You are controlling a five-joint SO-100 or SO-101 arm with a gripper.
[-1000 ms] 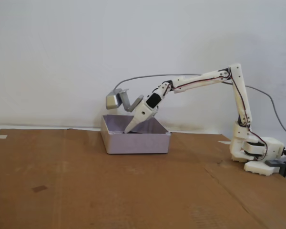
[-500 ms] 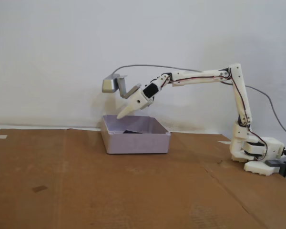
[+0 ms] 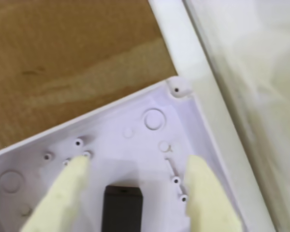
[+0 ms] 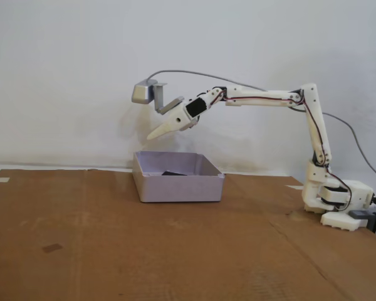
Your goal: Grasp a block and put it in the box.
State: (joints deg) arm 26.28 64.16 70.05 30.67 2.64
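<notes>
A dark block point(image 3: 122, 207) lies on the floor of the pale lilac box point(image 3: 135, 121). In the fixed view the block point(image 4: 173, 172) shows as a dark patch inside the box point(image 4: 178, 185), which stands on the brown cardboard. My gripper point(image 3: 135, 166) hangs above the box with its two cream fingers point(image 3: 67, 186) spread apart and nothing between them. In the fixed view the gripper point(image 4: 155, 133) points down-left, well above the box's rim.
Brown cardboard point(image 4: 113, 251) covers the table. A white wall edge point(image 3: 198, 72) runs behind the box. The arm's base point(image 4: 335, 204) stands at the right in the fixed view, with cables trailing off right.
</notes>
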